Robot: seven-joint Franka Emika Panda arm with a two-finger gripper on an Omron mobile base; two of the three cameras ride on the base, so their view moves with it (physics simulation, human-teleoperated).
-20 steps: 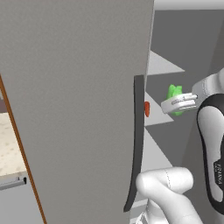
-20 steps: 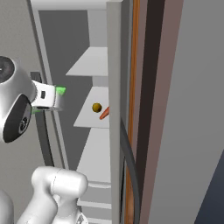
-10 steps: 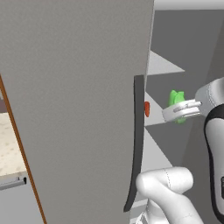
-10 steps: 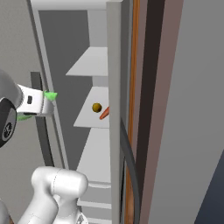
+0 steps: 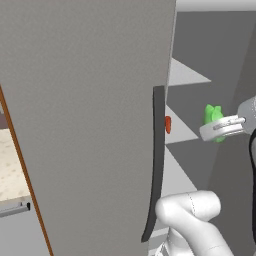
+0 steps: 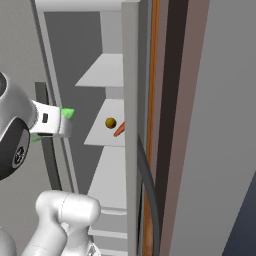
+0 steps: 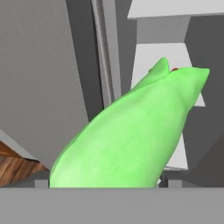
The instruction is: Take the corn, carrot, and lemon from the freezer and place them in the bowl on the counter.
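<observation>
— Where is the hand, and what does it hold?

— The hand is clamped around the corn, a bright green husked lump, and hangs in front of the open freezer. In the hand view the corn rises between the fingers.

— And from left to right?

— In the left base view, a strip of beige surface sits far left, then the grey freezer door with its dark handle, then the carrot on a white shelf. From the right base view, the lemon lies just beside the carrot on that shelf.
</observation>
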